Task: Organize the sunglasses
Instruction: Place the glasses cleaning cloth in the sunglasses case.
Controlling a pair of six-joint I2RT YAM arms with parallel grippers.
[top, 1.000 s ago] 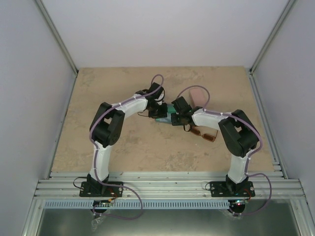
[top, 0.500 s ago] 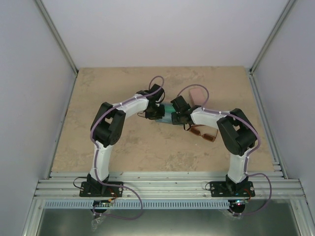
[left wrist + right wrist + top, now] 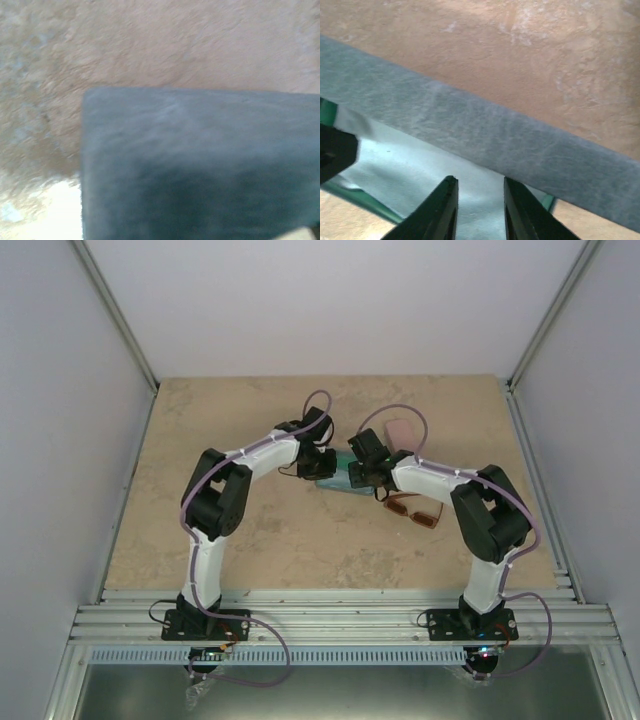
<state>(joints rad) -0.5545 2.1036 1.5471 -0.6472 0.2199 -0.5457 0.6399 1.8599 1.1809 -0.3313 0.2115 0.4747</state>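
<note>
The amber-brown sunglasses point(image 3: 412, 510) lie on the table, right of both grippers and apart from them. A teal-blue case point(image 3: 336, 484) sits mid-table between my left gripper point(image 3: 323, 463) and my right gripper point(image 3: 357, 474). In the right wrist view my right gripper point(image 3: 479, 202) stands open over a light blue cloth point(image 3: 410, 165), just short of the case's grey-blue flap point(image 3: 520, 142). Nothing sits between its fingers point(image 3: 445, 212). The left wrist view is filled by a blurred grey-blue case surface point(image 3: 200, 165), and the left fingers are hidden there.
A pink case point(image 3: 401, 431) lies behind the right forearm. A black part point(image 3: 332, 150) intrudes at the left edge of the right wrist view. Walls enclose the tan table point(image 3: 240, 540) on three sides.
My right gripper has opened and drawn slightly back from the case. The left gripper has barely shifted. The amber sunglasses have not moved.
</note>
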